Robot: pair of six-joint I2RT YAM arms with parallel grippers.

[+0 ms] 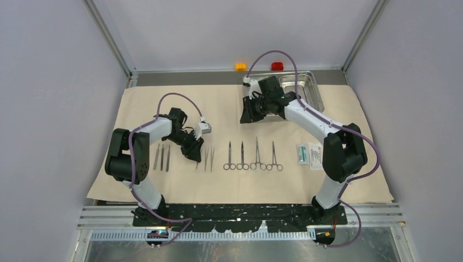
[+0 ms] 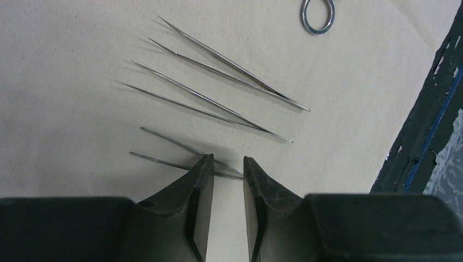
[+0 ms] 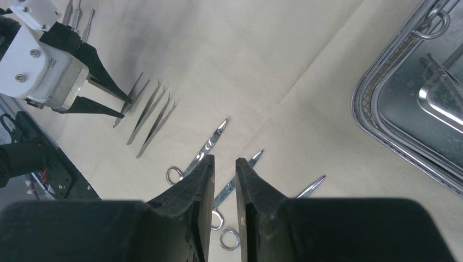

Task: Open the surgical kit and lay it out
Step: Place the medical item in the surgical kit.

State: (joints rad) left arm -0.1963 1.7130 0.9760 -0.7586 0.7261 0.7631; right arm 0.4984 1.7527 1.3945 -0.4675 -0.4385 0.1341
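The beige cloth (image 1: 229,109) lies spread flat over the table. On it stand rows of straight handles (image 1: 162,157), tweezers (image 1: 208,158), several ring-handled clamps (image 1: 242,155) and two packets (image 1: 308,155). The steel tray (image 1: 314,95) sits at the back right. My left gripper (image 2: 228,164) is low over the cloth and open, its fingertips either side of the joined end of the nearest tweezers (image 2: 164,160), which lie flat. My right gripper (image 3: 224,161) hovers left of the tray (image 3: 377,117), above bare cloth, open a little with nothing between its fingers.
An orange block (image 1: 241,66) and a red block (image 1: 277,66) sit on the back ledge. Grey walls close in both sides. The black base frame (image 2: 426,125) runs along the cloth's near edge. A smaller steel insert (image 3: 437,98) lies inside the tray.
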